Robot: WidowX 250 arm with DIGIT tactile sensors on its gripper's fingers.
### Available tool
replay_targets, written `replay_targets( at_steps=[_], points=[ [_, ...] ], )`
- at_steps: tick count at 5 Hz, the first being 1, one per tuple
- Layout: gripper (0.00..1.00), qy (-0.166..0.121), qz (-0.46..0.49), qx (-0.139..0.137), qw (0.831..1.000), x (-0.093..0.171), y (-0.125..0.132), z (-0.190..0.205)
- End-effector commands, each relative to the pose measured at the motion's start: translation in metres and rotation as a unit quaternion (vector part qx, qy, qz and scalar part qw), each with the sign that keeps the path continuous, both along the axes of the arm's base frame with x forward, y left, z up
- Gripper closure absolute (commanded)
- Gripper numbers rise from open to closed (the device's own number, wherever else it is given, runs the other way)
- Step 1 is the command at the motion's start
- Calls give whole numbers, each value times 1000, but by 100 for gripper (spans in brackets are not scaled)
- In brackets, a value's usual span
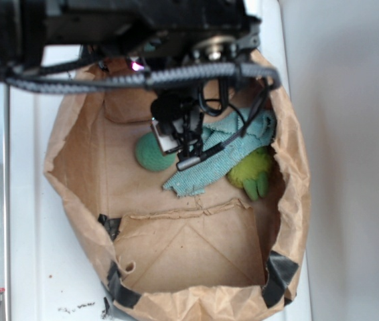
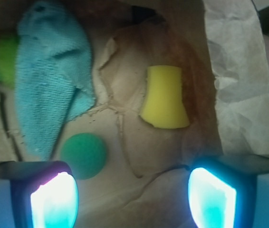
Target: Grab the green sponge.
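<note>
My gripper (image 2: 133,197) jaws hang apart; the green sponge (image 2: 83,155) sits off-centre leftward, so I risk snagging the teal cloth (image 2: 49,80).

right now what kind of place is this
Probably a lab test rig, not a home: a cut-down brown paper bag patched with black tape sits on a white table as a bin, holding the green sponge, a yellow sponge and a teal cloth.

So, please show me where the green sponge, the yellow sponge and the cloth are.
green sponge (image 2: 83,155), wrist view, middle of the ball
yellow sponge (image 2: 163,97), wrist view, centre of its top face
cloth (image 2: 49,76), wrist view, middle of the wide part
</note>
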State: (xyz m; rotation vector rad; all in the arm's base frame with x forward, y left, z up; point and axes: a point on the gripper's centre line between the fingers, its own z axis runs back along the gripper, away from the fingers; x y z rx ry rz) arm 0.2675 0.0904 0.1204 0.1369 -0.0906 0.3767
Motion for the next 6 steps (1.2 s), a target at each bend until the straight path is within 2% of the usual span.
replay_targets(
  at_steps=[1,2,3,4,6],
  points=[
    [0,-17,11,6,1000,-1,8,11],
    [0,-17,11,6,1000,-1,8,11],
    [0,-45,-4,-73,996,-25,-6,30],
    [0,-70,55,-81,993,-24,-13,14],
    [0,-112,111,-40,987,-4,-5,-1]
  ],
)
